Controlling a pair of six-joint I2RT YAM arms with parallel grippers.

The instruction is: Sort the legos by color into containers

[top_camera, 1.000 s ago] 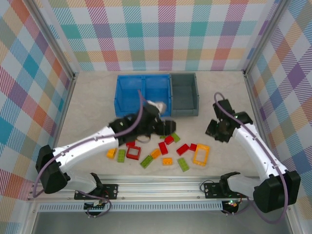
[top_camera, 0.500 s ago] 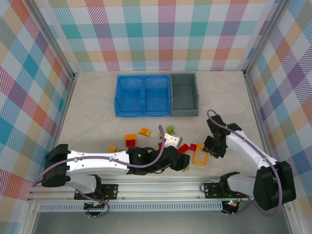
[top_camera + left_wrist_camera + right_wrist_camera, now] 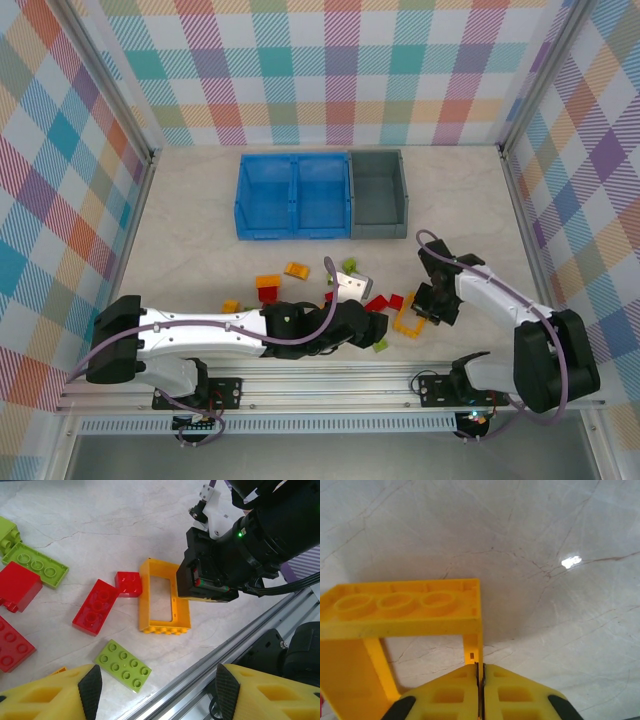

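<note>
Tabletop (image 3: 200,220), 5 o'clock: right fingers (image 3: 445,700) pinch the frame (image 3: 165,625); left fingers (image 3: 90,686) gape empty. Next, I'd say, a lift toward the bins (image 3: 295,233).

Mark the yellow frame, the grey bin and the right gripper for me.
yellow frame (image 3: 145,595): left wrist view, its left rail.
grey bin (image 3: 378,195): top external view, bare floor.
right gripper (image 3: 479,666): right wrist view, between its fingertips.
</note>
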